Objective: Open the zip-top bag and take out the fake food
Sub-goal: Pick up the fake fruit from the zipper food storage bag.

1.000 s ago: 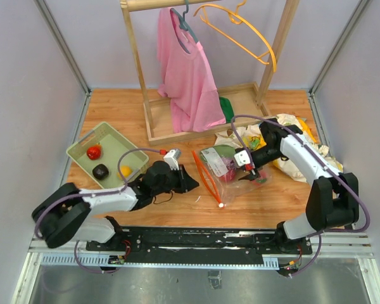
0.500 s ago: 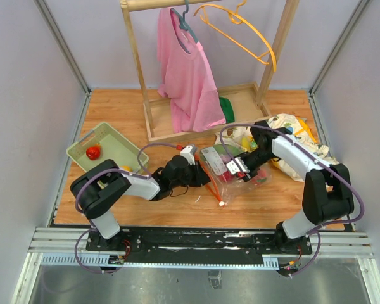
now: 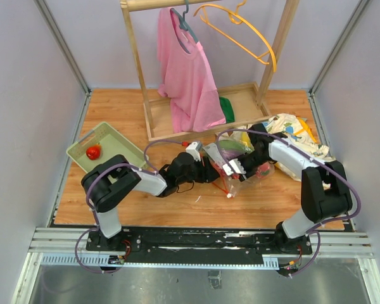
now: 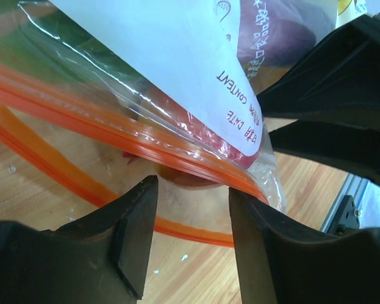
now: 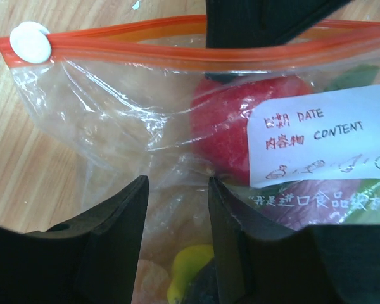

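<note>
The zip-top bag (image 3: pixel 244 172) lies on the wooden table in the middle right, with its orange zipper strips (image 4: pixel 114 101) parted and a white slider (image 5: pixel 29 39) at one end. The fake food shows through the plastic: a red piece (image 5: pixel 231 130), a yellow piece (image 5: pixel 191 266) and a purple piece (image 4: pixel 285 38). My left gripper (image 3: pixel 210 171) is open at the bag's mouth (image 4: pixel 191 202), one finger over the strip. My right gripper (image 3: pixel 232 166) is open and rests on the bag's side (image 5: pixel 177 190), with crinkled plastic between its fingers, beside the white label (image 5: pixel 323 136).
A pale green tray (image 3: pixel 107 136) with a red piece (image 3: pixel 94 152) stands at the left. A wooden rack (image 3: pixel 139 76) with a pink shirt (image 3: pixel 187 76) and an orange hanger (image 3: pixel 240 28) stands behind. A printed cloth (image 3: pixel 299 134) lies at the right.
My left gripper has moved right at the bag's mouth. My right gripper has moved down at the bag. The bag has bunched up and shifted slightly.
</note>
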Robot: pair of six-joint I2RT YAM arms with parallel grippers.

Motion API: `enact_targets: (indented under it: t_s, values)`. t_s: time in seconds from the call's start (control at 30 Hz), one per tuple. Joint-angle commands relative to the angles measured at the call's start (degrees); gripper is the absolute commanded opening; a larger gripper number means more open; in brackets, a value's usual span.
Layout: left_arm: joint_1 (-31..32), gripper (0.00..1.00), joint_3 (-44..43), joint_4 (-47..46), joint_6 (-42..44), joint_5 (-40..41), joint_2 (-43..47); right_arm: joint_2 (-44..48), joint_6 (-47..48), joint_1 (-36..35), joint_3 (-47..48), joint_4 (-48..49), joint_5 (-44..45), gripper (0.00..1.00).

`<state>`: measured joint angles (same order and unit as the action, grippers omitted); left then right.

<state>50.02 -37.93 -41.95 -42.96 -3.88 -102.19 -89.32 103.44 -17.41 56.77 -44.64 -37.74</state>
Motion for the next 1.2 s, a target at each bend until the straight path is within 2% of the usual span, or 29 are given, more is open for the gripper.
enact_targets:
  t_s: [0.0,0.17,0.43,0.47,0.5,0.73,0.97,1.1,1.17]
  values:
    - [0.6,0.56,-2.15,-2.24,3.28,2.57,-0.55,-1.98,-1.33,-0.43,-0.34,0.0,0.11,0.43]
    - [1.33,0.75,-4.38,4.01,8.43,9.2,0.47,-3.2,-2.68,-0.27,1.18,-1.57,-2.53,0.4]
    - [1.48,0.83,-10.06,9.23,14.79,9.41,-2.69,-5.25,-6.71,1.05,4.63,-1.7,-5.11,0.41]
    - [1.48,0.89,-10.53,9.53,15.25,9.25,-3.15,-5.6,-7.42,1.3,5.26,-1.52,-5.52,0.41]
    - [1.48,0.91,-10.91,9.52,16.0,9.22,-3.59,-6.02,-8.06,1.56,5.71,-1.35,-5.89,0.41]
    - [1.48,0.95,-13.82,9.62,23.64,7.72,-6.18,-8.11,-9.13,1.94,6.34,-0.45,-6.03,0.42]
    - [1.48,0.89,-14.94,10.27,25.29,4.37,-9.02,-8.61,-9.98,2.24,6.5,-0.47,-6.97,0.42]
    - [1.47,0.67,-14.9,12.82,24.32,5.58,-7.23,-7.97,-11.45,2.97,6.07,-0.49,-8.11,0.41]
    - [1.48,0.5,-14.84,14.21,23.75,6.15,-4.97,-7.1,-12.18,3.6,5.52,-0.45,-8.96,0.41]
